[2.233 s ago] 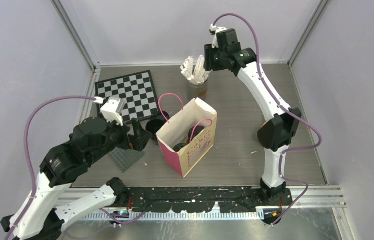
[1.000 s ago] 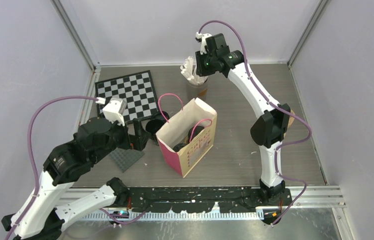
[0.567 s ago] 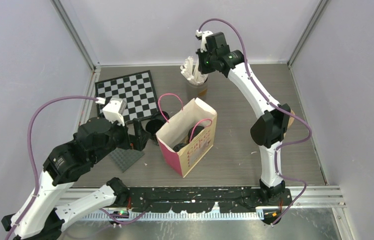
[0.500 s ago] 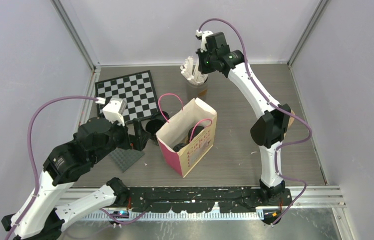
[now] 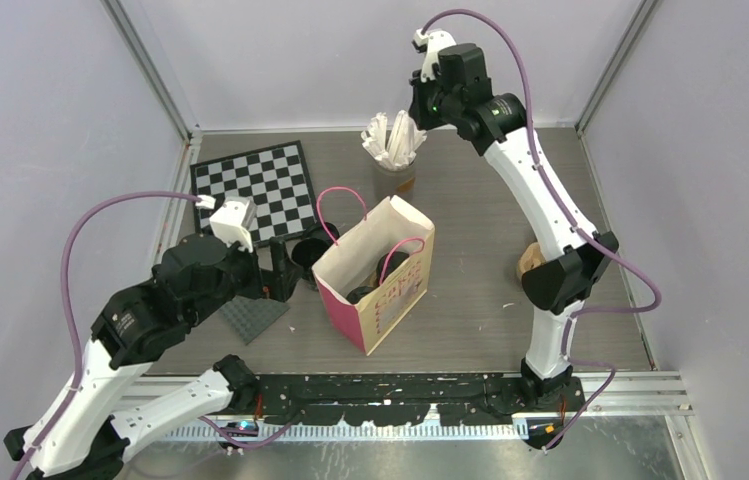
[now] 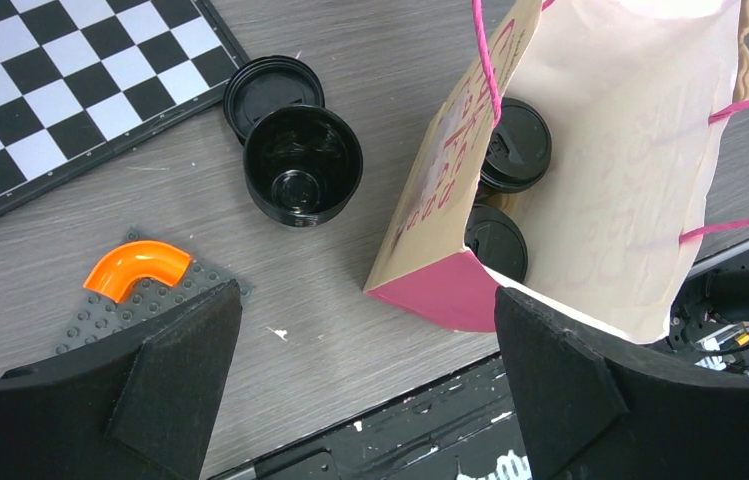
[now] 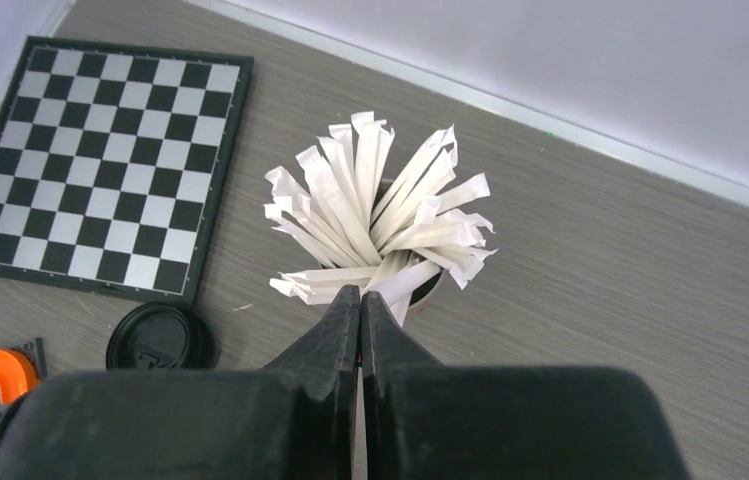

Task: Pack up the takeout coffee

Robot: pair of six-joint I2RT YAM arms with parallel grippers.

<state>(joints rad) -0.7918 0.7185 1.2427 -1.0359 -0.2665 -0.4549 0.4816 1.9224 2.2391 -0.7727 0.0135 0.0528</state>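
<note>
1. Your right gripper (image 7: 360, 293) has lifted clear of the cup of wrapped sticks (image 7: 380, 210) behind the pink bag (image 6: 630, 200), and its fingers are pressed together.
2. That lift packs nothing. Two lidded coffee cups (image 6: 513, 145) sit inside the bag, while the open cup (image 6: 302, 165) and its lid (image 6: 272, 88) wait just left of the bag.
3. Your left gripper (image 6: 370, 400) hangs spread wide and empty beside the bag, near that cup.
4. You cannot tell whether the right gripper pinches one of the sticks. The bag wall cuts off both packed cups.
</note>
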